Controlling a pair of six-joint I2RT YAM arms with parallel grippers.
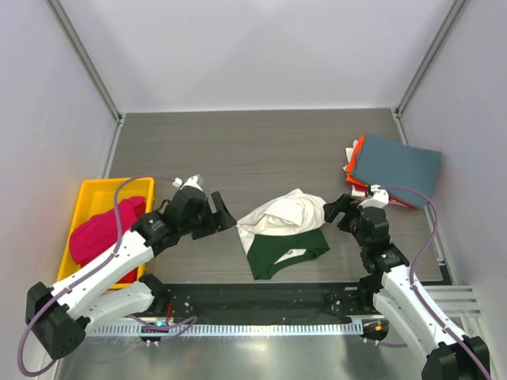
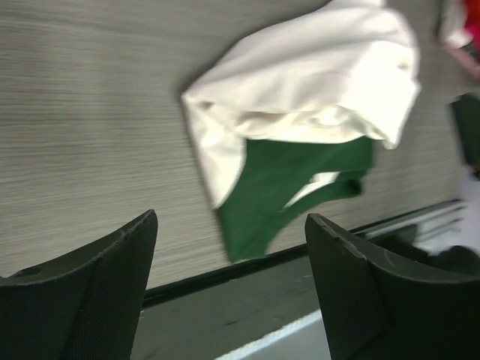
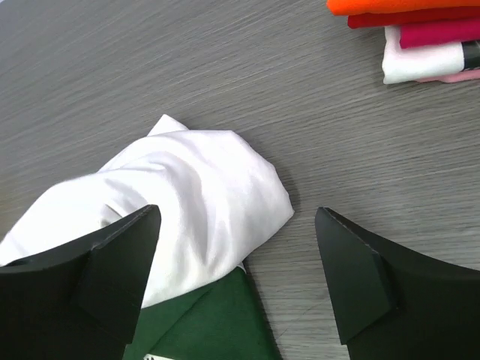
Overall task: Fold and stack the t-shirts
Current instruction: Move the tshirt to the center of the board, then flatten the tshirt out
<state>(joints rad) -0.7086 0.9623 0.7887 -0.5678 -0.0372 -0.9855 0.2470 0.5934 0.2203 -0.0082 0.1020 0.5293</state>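
Your cream-and-green t-shirt (image 1: 281, 229) lies crumpled mid-tabletop (image 1: 253, 150) between the left tool (image 1: 224, 212) and right tool (image 1: 337, 212), both spread apart and empty (folded stack (image 1: 396, 168) sits far right), so expect light, limp, slippy cloth; pinch a hem or shoulder edge.

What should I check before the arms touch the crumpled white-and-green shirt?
1. The left gripper is open and empty: ok.
2. The right gripper is open and empty: ok.
3. The cream-white shirt lies flat: not ok, it is bunched over its green part.
4. Its sleeves and hem can be found: cannot tell, hidden in the folds.
5. It lies apart from the folded stack: ok.
6. The magenta shirt sits in the yellow bin: ok.
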